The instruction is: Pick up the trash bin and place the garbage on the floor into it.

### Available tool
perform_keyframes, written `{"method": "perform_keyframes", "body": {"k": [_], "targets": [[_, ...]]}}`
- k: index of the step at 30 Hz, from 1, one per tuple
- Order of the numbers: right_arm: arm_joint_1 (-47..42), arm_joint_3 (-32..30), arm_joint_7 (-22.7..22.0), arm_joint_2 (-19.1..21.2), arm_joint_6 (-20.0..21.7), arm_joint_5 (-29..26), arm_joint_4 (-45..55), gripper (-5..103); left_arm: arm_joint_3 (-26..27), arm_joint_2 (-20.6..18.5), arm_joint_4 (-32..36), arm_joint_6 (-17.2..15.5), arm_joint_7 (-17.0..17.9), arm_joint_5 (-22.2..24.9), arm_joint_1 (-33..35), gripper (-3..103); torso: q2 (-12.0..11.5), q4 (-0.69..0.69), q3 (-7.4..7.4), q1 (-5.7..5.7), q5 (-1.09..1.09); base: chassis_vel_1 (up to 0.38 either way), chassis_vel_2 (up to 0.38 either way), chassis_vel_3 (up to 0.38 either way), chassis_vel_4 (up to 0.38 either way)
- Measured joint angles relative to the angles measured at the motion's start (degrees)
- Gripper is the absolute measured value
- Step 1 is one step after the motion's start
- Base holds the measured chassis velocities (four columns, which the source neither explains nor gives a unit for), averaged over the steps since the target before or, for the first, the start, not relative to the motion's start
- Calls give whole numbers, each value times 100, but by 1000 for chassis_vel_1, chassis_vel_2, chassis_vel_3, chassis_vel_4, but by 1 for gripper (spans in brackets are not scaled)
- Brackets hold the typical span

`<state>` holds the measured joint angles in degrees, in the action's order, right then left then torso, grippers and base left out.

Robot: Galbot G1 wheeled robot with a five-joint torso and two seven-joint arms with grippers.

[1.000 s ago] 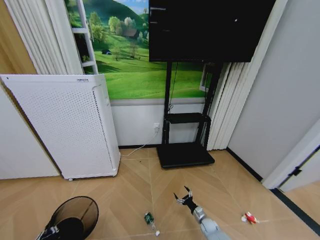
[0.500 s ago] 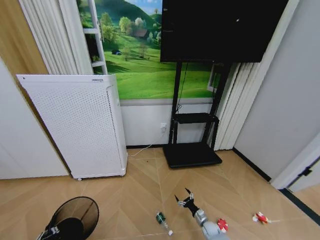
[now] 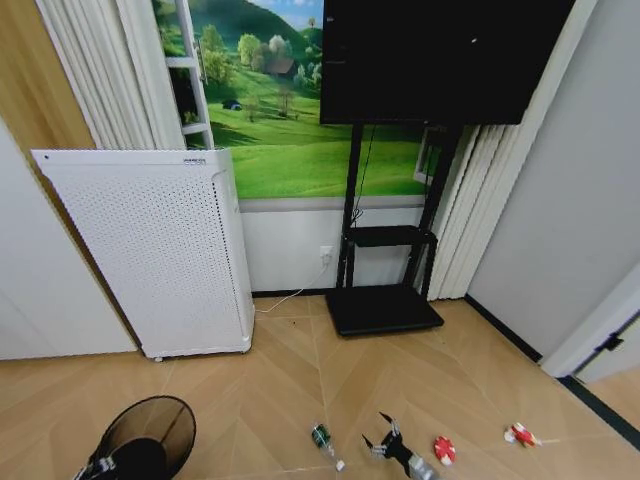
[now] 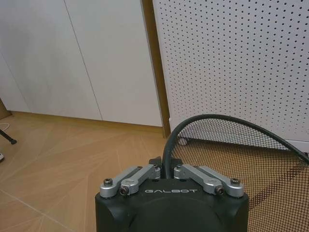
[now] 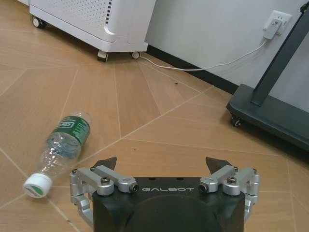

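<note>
Green-label bottle [image 5: 59, 149] (text unreadable) by GALBOT-marked right gripper [image 5: 162, 165], jaws apart.

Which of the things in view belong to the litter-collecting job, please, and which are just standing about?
Part of the job:
- trash bin, rim clamped in the left gripper
- bottle on the floor
- two red-and-white wrappers
- right gripper, open, low beside the bottle

Standing about:
- white air purifier
- TV stand
- wall socket and cable

left tool [image 4: 165, 170] clamped, right tool [image 5: 163, 166] spread — low
</note>
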<state>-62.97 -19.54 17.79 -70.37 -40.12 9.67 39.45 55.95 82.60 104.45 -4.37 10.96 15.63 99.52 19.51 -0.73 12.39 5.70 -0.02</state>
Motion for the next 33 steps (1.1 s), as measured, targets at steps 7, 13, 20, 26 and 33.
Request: {"method": "perform_keyframes", "body": {"k": [7,13,20,26,33], "targets": [[-300,-12,4,-220,-158,282,144,100,-65,108,-15,2,3,-91,-36,6,0,1,0,0,2,0,0,0,0],[-398,-7,18,-257,-218,397,162,100,-65,118,-13,3,4,-102,-29,6,0,-1,0,0,3,0,0,0,0],[-611,15,96,-304,-270,481,238,100,-41,112,-66,21,5,-102,-61,6,0,0,0,0,1,0,0,0,0],[-646,-7,169,-512,-154,782,205,100,-41,117,-117,32,8,-104,-70,6,0,0,0,0,1,0,0,0,0],[-339,126,-306,-708,76,935,-105,100,13,93,-137,36,8,-95,-50,6,0,1,0,0,1,0,0,0,0]]}}
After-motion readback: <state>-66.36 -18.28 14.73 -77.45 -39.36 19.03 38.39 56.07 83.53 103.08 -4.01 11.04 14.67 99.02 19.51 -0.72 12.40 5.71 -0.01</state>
